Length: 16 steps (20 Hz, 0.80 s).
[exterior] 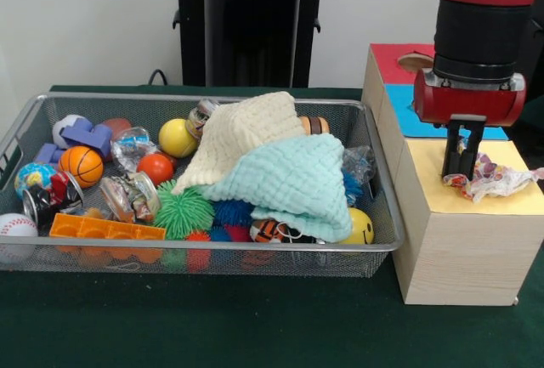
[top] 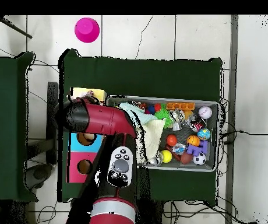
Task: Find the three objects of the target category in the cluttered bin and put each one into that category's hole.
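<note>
Tool (exterior: 461, 167) on plastic wad (exterior: 493, 178) atop yellow box (exterior: 476, 206); no legible writing.

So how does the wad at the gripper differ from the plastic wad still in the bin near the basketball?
The wad at the gripper lies on the yellow box top, outside the bin; the bin wad sits among toys. The first spreads out ragged, the second looks more compact. Both are crinkly clear film with coloured bits.

The gripper (exterior: 461, 164) stands over the yellow-topped box (exterior: 463, 253), its fingers (exterior: 450, 157) closed on a plastic-film wad (exterior: 493, 178) lying on the top. At nine o'clock, the wire bin (exterior: 384, 202) holds balls and two cloths (exterior: 272, 164).
</note>
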{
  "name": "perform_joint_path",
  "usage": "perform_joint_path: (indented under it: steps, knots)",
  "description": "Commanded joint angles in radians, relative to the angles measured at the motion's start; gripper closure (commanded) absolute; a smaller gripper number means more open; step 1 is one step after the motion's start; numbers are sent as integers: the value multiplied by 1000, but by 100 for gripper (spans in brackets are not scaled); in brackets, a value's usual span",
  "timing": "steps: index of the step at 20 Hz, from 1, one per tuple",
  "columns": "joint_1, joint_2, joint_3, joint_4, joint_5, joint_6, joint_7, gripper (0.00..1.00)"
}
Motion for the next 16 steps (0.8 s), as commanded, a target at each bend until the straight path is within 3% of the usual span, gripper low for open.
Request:
perform_joint_path:
  steps: [1,10,13,16]
  knots:
    - [-5,112,34,58,11,-85,236,100]
    - [-23,154,52,53,-11,-163,213,100]
    - [21,182,-13,15,-8,-131,243,100]
    - [37,188,-26,18,27,-119,285,100]
